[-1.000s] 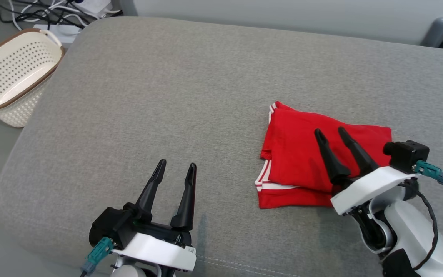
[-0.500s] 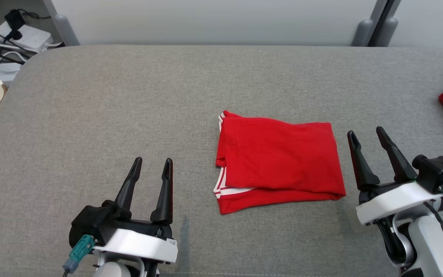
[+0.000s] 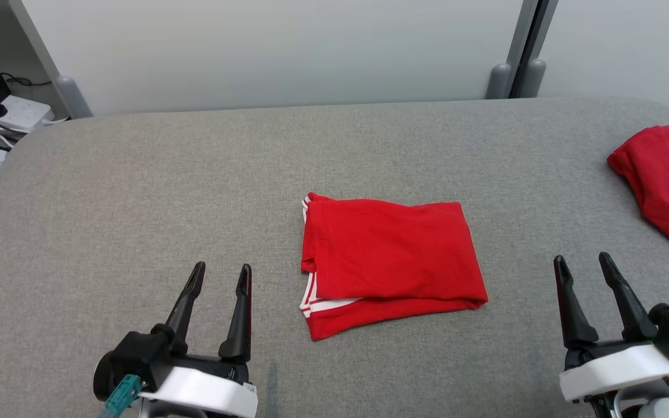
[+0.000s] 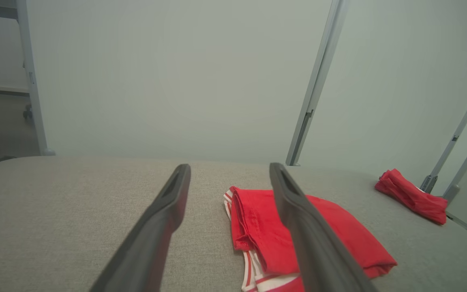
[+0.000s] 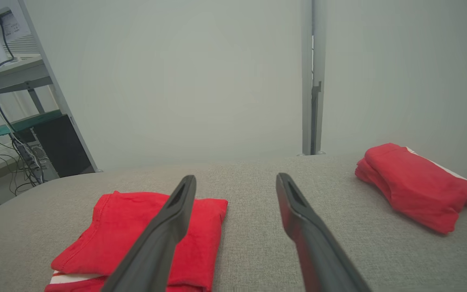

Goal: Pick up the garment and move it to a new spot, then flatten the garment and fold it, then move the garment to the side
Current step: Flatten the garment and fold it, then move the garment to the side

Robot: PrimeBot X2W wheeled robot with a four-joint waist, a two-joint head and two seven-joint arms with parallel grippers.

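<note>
Garment (image 3: 389, 261): folded, red, in the middle of the cushion (image 3: 195, 174); long axis runs 9 to 3 o'clock.
Left gripper (image 3: 221, 268): spread wide, empty. You'll find the garment at its 3 o'clock, striped edge nearest.
Right gripper (image 3: 581, 258): spread wide, empty; garment at 9 o'clock (slightly farther, I judge).
Next: shifting it aside, and the left arm looks favoured.

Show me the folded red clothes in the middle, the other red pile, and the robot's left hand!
folded red garment (image 3: 389, 247): head view, middle of its top layer.
other red pile (image 3: 659, 174): head view, centre of the bundle.
left hand (image 3: 222, 267): head view, midway between its two fingertips.
</note>
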